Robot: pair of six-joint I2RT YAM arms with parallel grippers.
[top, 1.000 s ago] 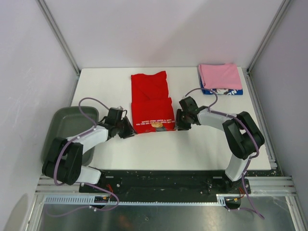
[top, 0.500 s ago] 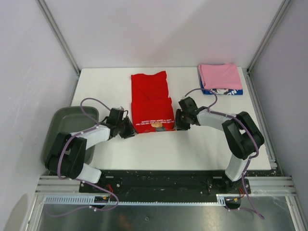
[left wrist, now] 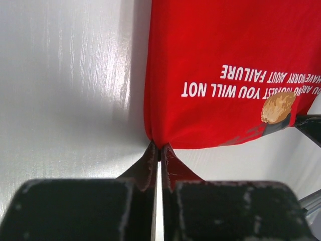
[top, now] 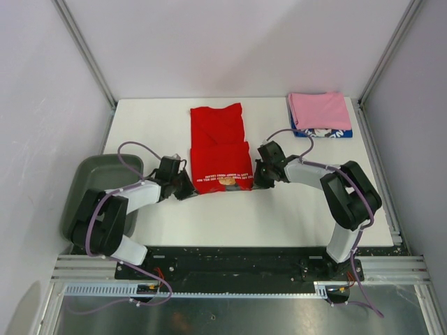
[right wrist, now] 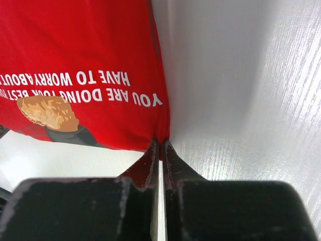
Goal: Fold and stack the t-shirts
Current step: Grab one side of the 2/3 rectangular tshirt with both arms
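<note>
We see the soft bright red t-shirt, printed with white lettering and a cartoon figure, lying flat near the middle of the glossy white table top. Its near part is doubled over, so the print faces up along the near hem, and a plain red layer reaches out beyond it toward the far edge. The left gripper sits low at the near-left corner of the red t-shirt. In the left wrist view its two black fingers are pressed together with only a hairline slit between them, and the cloth puckers into a small pinch right at their tips, so we read this claw as clamped on that corner. The right gripper mirrors it at the near-right corner. From its own wrist camera the fingers are likewise squeezed tight, with the red hem gathered between the tips, so this claw too is closed and holding the cloth. Both corners lie on or just above the table; we cannot tell which. At the far right corner of the table the plain pink folded t-shirt rests on top of the blue t-shirt with white print, which shows only as a strip along the pink one's near and left edges. The grey-green plastic tray sits at the table's left edge, beside the left arm and well apart from all three shirts.
</note>
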